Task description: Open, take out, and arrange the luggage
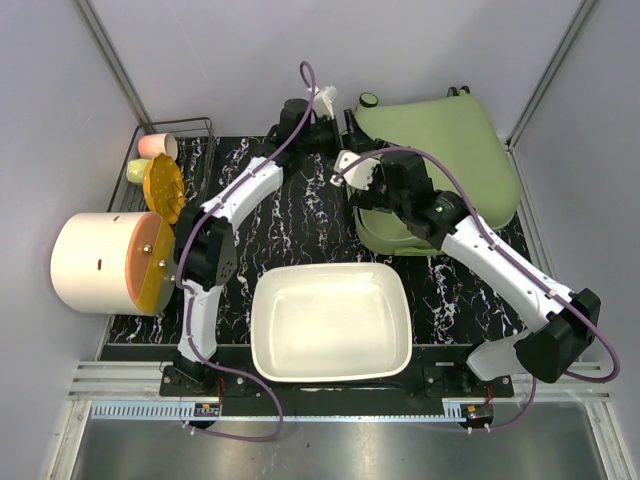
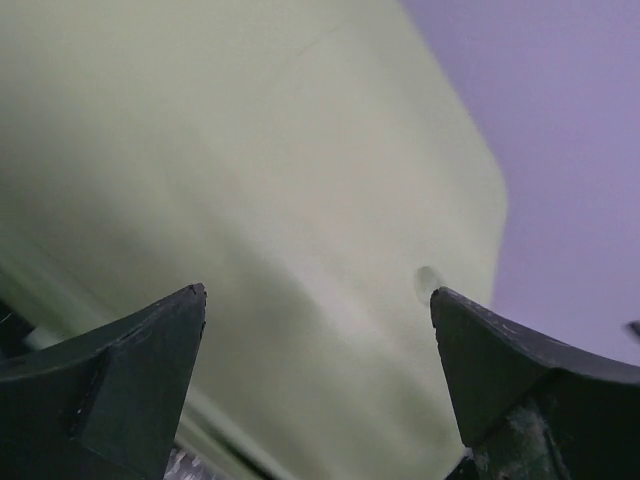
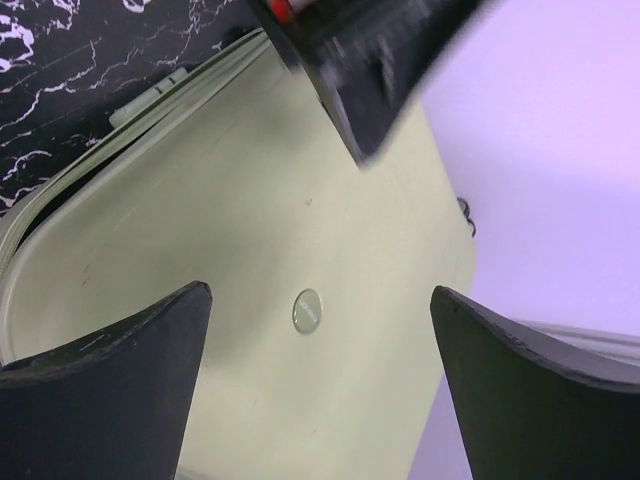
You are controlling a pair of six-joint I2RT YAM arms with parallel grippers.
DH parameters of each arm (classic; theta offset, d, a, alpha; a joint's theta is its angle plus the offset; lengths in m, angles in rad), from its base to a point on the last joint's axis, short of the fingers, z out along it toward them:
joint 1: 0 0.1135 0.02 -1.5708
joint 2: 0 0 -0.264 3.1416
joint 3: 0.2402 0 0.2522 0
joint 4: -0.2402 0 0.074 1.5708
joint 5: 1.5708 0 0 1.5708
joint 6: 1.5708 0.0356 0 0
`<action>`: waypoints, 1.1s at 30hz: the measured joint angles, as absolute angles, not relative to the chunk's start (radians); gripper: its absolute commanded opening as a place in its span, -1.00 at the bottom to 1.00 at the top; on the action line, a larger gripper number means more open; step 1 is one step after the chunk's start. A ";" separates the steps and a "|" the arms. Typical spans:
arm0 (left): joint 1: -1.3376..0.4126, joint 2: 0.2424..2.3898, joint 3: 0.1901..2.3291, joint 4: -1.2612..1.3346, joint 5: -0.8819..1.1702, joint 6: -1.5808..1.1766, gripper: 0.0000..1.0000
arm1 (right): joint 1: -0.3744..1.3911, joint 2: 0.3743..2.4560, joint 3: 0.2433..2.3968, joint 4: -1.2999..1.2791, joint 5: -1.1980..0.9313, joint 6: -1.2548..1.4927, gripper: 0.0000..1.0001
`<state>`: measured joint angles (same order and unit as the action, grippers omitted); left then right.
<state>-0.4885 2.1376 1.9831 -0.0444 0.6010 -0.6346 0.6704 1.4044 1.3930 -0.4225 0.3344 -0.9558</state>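
The olive-green luggage (image 1: 440, 140) lies at the back right of the black marbled table. Its lid is raised and tilted over the lower shell (image 1: 385, 235). My left gripper (image 1: 340, 125) is open at the luggage's far left corner; in the left wrist view (image 2: 315, 292) the blurred green shell (image 2: 280, 180) fills the space between its fingers. My right gripper (image 1: 360, 175) is open at the luggage's left edge. In the right wrist view (image 3: 320, 288) it faces the lid (image 3: 250, 220), with a round badge (image 3: 308, 310) between its fingers. Both grippers hold nothing.
A white rectangular bin (image 1: 330, 320) sits at the front middle between the arm bases. A wire rack (image 1: 190, 135) with cups and an orange plate (image 1: 162, 185) stands at the back left. A white cylinder with an orange lid (image 1: 100, 262) lies left. Walls close in behind.
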 measured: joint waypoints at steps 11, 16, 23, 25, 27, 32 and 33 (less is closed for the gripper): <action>-0.382 2.129 1.811 -0.089 0.549 -0.647 0.98 | 0.529 1.431 1.534 -0.570 0.333 -0.760 0.99; -0.403 2.130 1.770 -0.099 0.534 -0.646 0.98 | 0.524 1.435 1.560 -0.580 0.327 -0.721 0.99; -0.405 2.140 1.725 -0.102 0.496 -0.648 0.97 | 0.524 1.452 1.562 -0.608 0.319 -0.702 0.99; -0.402 2.149 1.716 -0.091 0.493 -0.653 0.96 | 0.524 1.457 1.564 -0.612 0.319 -0.701 0.99; -0.399 2.159 1.705 -0.084 0.492 -0.654 0.93 | 0.524 1.459 1.564 -0.616 0.314 -0.701 0.99; -0.394 2.200 1.704 -0.076 0.484 -0.655 0.90 | 0.524 1.459 1.564 -0.618 0.303 -0.701 0.99; -0.393 2.208 1.705 -0.076 0.481 -0.655 0.90 | 0.524 1.459 1.564 -0.619 0.301 -0.701 0.99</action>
